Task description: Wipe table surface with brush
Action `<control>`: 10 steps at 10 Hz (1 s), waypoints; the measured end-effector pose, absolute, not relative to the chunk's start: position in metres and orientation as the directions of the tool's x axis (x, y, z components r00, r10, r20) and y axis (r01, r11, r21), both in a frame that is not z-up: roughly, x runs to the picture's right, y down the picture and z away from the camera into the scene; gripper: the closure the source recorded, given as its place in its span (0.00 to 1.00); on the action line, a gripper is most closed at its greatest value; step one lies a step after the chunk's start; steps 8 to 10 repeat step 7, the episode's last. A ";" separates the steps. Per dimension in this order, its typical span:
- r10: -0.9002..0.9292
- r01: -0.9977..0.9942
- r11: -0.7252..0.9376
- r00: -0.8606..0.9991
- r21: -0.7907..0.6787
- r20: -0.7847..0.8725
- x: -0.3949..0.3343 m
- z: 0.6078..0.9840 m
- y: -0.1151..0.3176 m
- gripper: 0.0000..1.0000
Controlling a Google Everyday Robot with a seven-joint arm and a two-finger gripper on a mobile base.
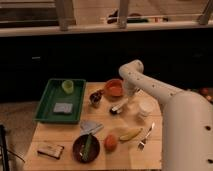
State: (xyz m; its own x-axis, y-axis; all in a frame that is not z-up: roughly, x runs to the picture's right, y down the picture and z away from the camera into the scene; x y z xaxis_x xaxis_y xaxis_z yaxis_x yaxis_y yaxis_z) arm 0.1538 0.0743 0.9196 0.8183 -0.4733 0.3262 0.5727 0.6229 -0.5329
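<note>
Gripper [131, 96] low over mid-table, just beside the orange bowl [114, 88] | its hold, clenched or released, cannot be told | brush [119, 107] angled on the table [65, 137] at the gripper's tip, dark head toward the dark cup [95, 98] | wiping judged barely begun, most of the cluttered surface left to sweep

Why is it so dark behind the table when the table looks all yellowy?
In the camera view, warm light falls on the wooden table and the white arm, but the space behind is nearly black; the tool hangs over the table's middle, beside the orange bowl, and things there cast only soft shadows.
</note>
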 end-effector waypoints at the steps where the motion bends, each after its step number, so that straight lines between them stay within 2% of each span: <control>1: -0.485 0.595 0.614 0.803 -0.518 0.348 0.141 0.920 0.075 1.00; 6: -0.528 0.694 0.547 0.720 -0.468 0.451 0.108 0.900 0.100 1.00; 10: -0.527 0.699 0.545 0.715 -0.464 0.459 0.110 0.893 0.103 1.00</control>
